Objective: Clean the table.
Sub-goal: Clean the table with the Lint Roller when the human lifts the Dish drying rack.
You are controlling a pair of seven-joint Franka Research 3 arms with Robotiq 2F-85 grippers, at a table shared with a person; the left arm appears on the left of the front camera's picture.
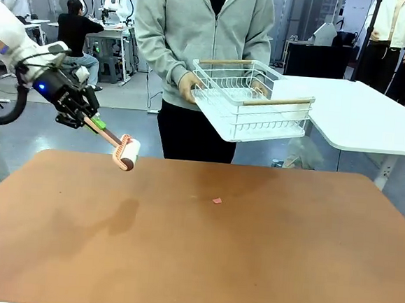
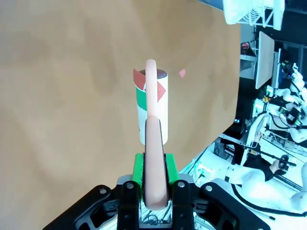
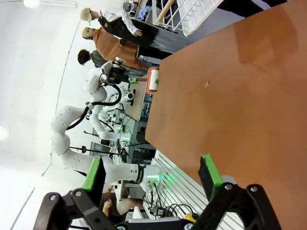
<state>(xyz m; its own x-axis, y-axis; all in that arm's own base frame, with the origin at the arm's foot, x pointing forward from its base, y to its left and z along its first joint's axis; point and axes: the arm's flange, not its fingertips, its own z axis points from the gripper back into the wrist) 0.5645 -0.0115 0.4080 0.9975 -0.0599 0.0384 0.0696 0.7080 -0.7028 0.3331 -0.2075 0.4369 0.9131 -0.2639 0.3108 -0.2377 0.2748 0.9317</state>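
Left tool (image 1: 96,123) is clamping the pinkish handle of a lint roller (image 1: 126,152), green pads pressing on both sides of it. Roller is hanging over the far-left part of the worktop (image 1: 250,253), looking clear of the surface and throwing a shadow on the top nearer the robot. Left wrist cam is showing red and green patches on the roll.

Right tool (image 3: 151,175) is sitting released, jaws wide apart, nothing btwn them, pointing along the worktop.

Worktop is lying across the whole foreground: matte reddish-brown, rounded corners. One small red scrap (image 1: 217,200) is lying near the middle towards the far edge, well apart from the roller.

A person (image 1: 198,25) in a grey zip top is standing at the far side, holding a white wire rack (image 1: 252,103) w/ wooden handles in both hands, up off the worktop. A glossy white table (image 1: 360,115) is standing behind on the right. Floor is showing grey. Other ppl are sitting and standing farther back, at benches on the left and at far right.
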